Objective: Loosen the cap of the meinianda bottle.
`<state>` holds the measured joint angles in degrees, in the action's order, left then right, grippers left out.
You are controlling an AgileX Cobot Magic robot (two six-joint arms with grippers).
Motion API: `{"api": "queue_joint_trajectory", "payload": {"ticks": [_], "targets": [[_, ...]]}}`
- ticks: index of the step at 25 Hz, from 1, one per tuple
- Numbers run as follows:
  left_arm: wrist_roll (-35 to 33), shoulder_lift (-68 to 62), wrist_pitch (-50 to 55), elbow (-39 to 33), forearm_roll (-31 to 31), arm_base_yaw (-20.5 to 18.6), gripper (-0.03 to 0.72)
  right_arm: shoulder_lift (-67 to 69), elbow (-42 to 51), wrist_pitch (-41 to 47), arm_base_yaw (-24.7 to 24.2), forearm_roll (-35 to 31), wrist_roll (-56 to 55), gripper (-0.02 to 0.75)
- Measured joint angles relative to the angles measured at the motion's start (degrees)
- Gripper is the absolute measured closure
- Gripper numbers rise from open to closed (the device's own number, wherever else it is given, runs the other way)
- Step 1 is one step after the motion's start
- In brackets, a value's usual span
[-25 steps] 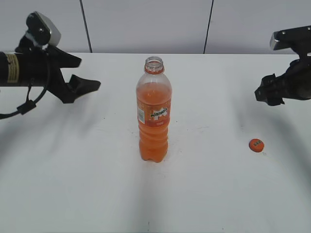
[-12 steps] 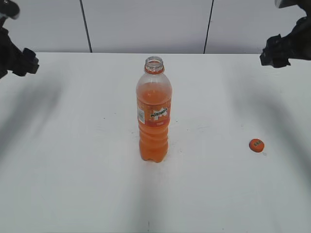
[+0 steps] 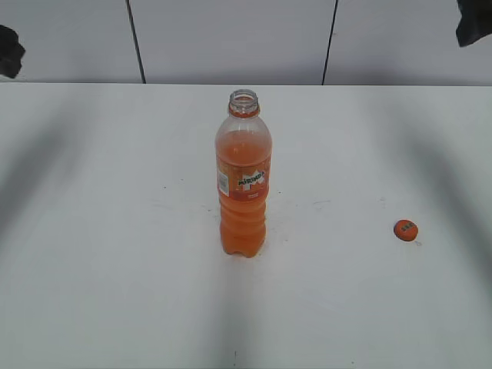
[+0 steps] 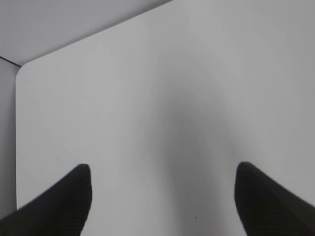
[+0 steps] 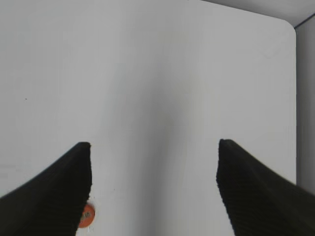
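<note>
The meinianda bottle (image 3: 244, 175) stands upright in the middle of the white table (image 3: 115, 254), its neck open with no cap on it. The orange cap (image 3: 405, 229) lies flat on the table to the right, apart from the bottle; it also peeks out beside my right gripper's left finger as the cap (image 5: 87, 216). My left gripper (image 4: 162, 169) is open over bare table with nothing between its fingers. My right gripper (image 5: 155, 145) is open too and holds nothing. In the exterior view only dark bits of both arms show at the upper corners.
A grey panelled wall (image 3: 231, 38) runs behind the table. The table's rounded corner (image 4: 22, 73) and its edge (image 5: 294, 29) show in the wrist views.
Both arms have pulled back and up, away from the bottle, until almost out of the exterior view. The bottle and the cap have not moved.
</note>
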<state>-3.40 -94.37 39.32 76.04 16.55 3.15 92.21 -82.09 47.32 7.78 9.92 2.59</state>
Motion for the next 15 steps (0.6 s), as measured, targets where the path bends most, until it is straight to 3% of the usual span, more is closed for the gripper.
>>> {"api": "queue_joint_trajectory", "payload": {"ticks": [8,15], "targets": [[-2.16,0.44,25.46,11.26,-3.17,-0.12,0.169,0.00,-8.98,20.09,0.00,-3.45,3.77,0.144],[-2.16,6.96,30.40,11.61,-5.70,-0.12,0.178,-4.71,-9.76,22.19,0.00,-9.92,4.90,0.144]]}}
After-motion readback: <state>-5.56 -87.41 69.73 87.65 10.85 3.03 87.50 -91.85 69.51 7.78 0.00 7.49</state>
